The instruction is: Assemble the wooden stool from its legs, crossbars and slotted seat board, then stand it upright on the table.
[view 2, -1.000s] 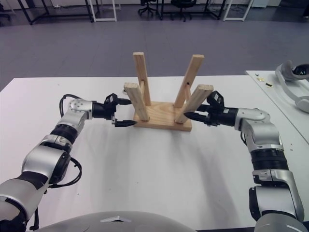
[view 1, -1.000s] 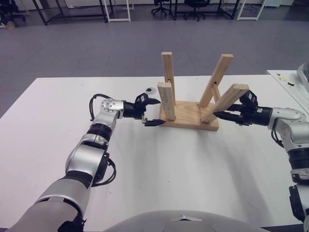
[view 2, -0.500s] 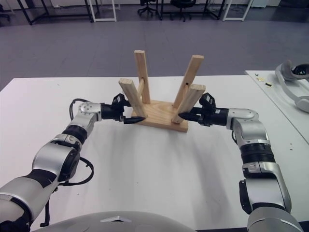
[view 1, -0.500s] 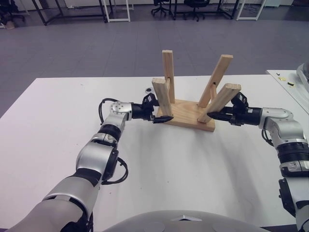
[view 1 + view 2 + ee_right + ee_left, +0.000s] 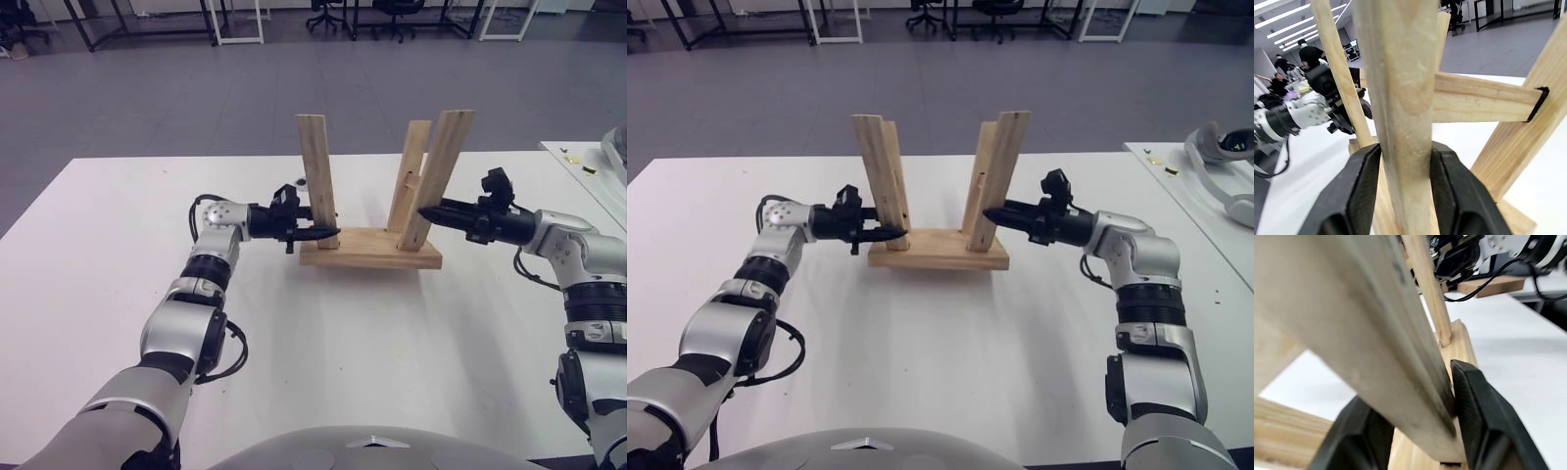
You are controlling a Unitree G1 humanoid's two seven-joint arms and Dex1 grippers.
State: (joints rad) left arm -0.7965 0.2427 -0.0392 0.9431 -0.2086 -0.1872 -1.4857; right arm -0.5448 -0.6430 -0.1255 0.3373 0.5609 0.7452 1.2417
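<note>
The wooden stool stands upside down, its seat board (image 5: 370, 257) tilted up off the white table (image 5: 343, 343) and its legs pointing up. My left gripper (image 5: 323, 233) is shut on the stool's near left leg (image 5: 317, 176), low down by the board. My right gripper (image 5: 426, 211) is shut on the near right leg (image 5: 441, 166), about mid-height. In the left wrist view the dark fingers (image 5: 1484, 416) clamp that leg (image 5: 1352, 318) from both sides. The right wrist view shows its fingers (image 5: 1359, 191) squeezing a leg (image 5: 1400, 88), with a crossbar (image 5: 1484, 98) behind it.
A second white table at the right carries a grey headset-like object (image 5: 1225, 166) and small bits. Open table surface lies in front of the stool and to both sides. Grey floor and desk frames lie beyond the far edge.
Both grippers closed in on the stool and took hold of a leg each. The stool turned, so its board now faces square on and its legs lean away from me.
</note>
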